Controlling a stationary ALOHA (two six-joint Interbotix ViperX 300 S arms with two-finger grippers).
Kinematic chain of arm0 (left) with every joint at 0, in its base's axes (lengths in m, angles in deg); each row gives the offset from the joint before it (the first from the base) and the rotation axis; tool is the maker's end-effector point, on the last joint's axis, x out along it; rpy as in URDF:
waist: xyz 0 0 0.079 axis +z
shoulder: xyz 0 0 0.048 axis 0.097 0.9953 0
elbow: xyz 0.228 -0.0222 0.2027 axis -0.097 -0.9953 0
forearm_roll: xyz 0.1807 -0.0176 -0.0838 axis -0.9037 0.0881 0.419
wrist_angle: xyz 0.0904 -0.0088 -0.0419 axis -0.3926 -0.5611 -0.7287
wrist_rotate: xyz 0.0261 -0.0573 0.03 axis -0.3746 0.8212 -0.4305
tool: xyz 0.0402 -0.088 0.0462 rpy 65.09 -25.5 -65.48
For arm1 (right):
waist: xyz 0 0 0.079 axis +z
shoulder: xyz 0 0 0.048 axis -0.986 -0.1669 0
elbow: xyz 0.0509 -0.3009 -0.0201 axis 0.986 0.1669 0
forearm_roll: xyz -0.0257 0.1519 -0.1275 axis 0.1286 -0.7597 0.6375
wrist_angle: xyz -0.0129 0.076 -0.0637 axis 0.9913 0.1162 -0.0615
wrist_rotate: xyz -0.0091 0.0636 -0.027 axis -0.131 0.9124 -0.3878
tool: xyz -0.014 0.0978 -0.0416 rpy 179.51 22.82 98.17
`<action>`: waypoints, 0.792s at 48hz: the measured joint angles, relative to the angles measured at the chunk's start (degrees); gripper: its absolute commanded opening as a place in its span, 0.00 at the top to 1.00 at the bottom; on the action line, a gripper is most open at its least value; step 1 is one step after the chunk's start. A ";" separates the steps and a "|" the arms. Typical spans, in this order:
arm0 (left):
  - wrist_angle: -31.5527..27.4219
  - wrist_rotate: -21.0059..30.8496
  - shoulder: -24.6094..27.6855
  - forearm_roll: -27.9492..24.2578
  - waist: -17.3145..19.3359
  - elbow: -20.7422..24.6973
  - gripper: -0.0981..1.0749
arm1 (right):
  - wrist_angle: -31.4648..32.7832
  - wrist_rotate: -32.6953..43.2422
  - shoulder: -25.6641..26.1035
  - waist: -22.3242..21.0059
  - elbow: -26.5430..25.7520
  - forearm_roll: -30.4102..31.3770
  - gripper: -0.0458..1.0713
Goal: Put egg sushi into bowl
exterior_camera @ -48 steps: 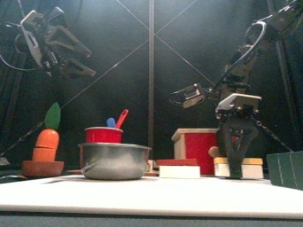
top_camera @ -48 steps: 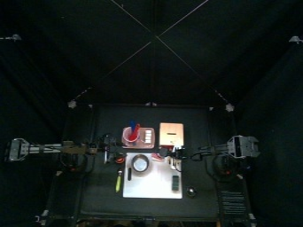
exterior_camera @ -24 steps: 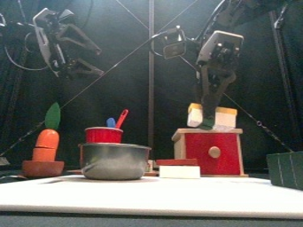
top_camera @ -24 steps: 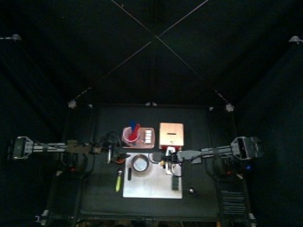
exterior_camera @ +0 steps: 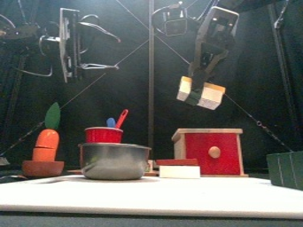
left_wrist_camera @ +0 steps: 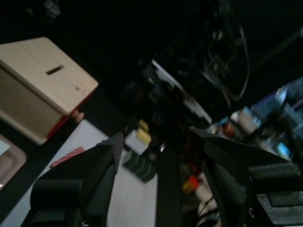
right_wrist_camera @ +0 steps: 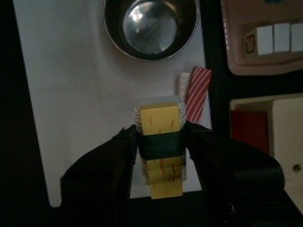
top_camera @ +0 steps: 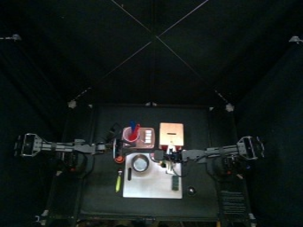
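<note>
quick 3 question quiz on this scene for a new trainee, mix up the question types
1. True or false: the right tool holds the egg sushi in the air, above the table's things.
2. What colour is the band around the egg sushi? A) red B) dark C) white
3. Fill in: in the front view, the bowl stands in front of a red ____ holding utensils.

Key: 1 true; 2 B; 3 cup. The left tool is open, raised and empty.

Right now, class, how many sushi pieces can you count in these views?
Several: the egg sushi held up in the right gripper, a sushi piece lying before the red box, the green sliced roll on the board and the white roll pieces on the tray. Others may be hidden.
</note>
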State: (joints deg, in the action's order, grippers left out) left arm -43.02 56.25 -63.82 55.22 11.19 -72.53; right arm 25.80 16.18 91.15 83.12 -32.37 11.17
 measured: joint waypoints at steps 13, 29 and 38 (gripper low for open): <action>4.92 0.26 8.35 13.18 -4.04 1.14 0.12 | -1.23 0.09 -0.62 0.00 -1.41 3.43 0.40; 2.81 0.18 14.24 14.15 -5.27 6.33 0.12 | -1.49 0.09 -1.05 -0.09 -1.58 3.52 0.40; -7.91 0.09 14.06 15.64 -4.13 9.67 0.12 | -1.49 0.09 -1.05 -0.09 -1.58 3.52 0.40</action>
State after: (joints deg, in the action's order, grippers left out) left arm -50.93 56.34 -49.75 70.87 7.06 -62.86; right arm 24.30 16.27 90.10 83.03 -33.95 14.68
